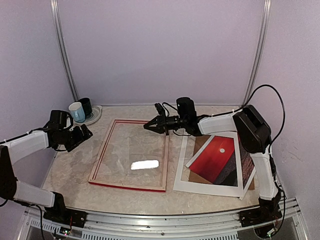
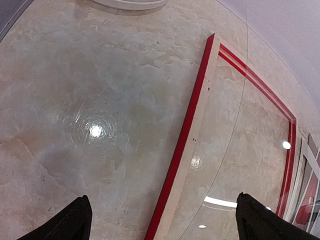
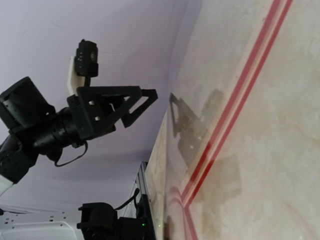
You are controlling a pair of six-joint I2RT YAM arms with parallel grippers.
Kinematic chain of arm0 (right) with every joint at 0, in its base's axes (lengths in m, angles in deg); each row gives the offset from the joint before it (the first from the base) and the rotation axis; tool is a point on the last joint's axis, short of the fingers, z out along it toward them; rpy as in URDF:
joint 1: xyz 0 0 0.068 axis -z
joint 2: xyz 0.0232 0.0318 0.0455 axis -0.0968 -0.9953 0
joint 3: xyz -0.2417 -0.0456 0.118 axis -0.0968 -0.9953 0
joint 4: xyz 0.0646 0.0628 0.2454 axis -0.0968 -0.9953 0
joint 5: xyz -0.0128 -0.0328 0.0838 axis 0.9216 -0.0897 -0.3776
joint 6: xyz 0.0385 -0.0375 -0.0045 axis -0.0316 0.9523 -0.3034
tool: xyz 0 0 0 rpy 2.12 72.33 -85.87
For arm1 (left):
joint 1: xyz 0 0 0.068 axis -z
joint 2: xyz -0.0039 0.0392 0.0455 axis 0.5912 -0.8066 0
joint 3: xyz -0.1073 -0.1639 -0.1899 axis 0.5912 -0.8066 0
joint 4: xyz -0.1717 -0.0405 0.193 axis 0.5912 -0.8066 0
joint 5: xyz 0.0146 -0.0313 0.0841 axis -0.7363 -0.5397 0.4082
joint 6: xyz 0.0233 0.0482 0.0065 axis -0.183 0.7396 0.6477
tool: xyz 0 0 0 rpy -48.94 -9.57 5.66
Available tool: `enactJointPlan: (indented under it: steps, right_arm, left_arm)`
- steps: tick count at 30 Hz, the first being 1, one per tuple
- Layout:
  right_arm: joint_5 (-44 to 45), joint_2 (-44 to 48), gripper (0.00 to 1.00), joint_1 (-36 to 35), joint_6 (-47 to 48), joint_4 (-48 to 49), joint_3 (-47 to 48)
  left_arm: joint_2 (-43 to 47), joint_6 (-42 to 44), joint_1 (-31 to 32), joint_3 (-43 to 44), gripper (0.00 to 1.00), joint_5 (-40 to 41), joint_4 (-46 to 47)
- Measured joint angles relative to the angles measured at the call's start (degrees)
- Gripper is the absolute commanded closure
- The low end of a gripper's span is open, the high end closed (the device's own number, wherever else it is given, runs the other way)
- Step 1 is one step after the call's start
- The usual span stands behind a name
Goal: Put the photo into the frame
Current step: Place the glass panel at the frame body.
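red frame (image 1: 102, 152): long axis near-to-far | photo (image 1: 214, 161): askew, right of frame | your left gripper (image 1: 86, 131): spread, left of frame | right gripper (image 1: 147, 126): pressed together, above frame

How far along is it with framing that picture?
Nothing looks done: the frame lies empty, and the photo lies apart on its right. The right tool is shut on a clear sheet over the frame's far end, the left tool open beside the frame. Getting the photo in is all left.
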Motion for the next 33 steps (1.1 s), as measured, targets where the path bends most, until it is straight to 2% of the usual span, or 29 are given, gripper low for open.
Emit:
enactJointPlan:
  steps: [6, 13, 33]
  right_arm:
    - [0.3, 0.0, 1.0, -0.3, -1.0, 0.5, 0.2]
    - [1.5, -2.8, 1.0, -0.3, -5.2, 7.0, -2.5]
    - [3.6, -5.2, 1.0, 0.4, -0.9, 0.8, -5.8]
  left_arm:
    - [0.0, 0.0, 0.0, 0.0, 0.01, 0.0, 0.0]
    - [0.0, -0.1, -0.1, 0.0, 0.01, 0.0, 0.0]
    - [0.0, -0.1, -0.2, 0.0, 0.01, 0.0, 0.0]
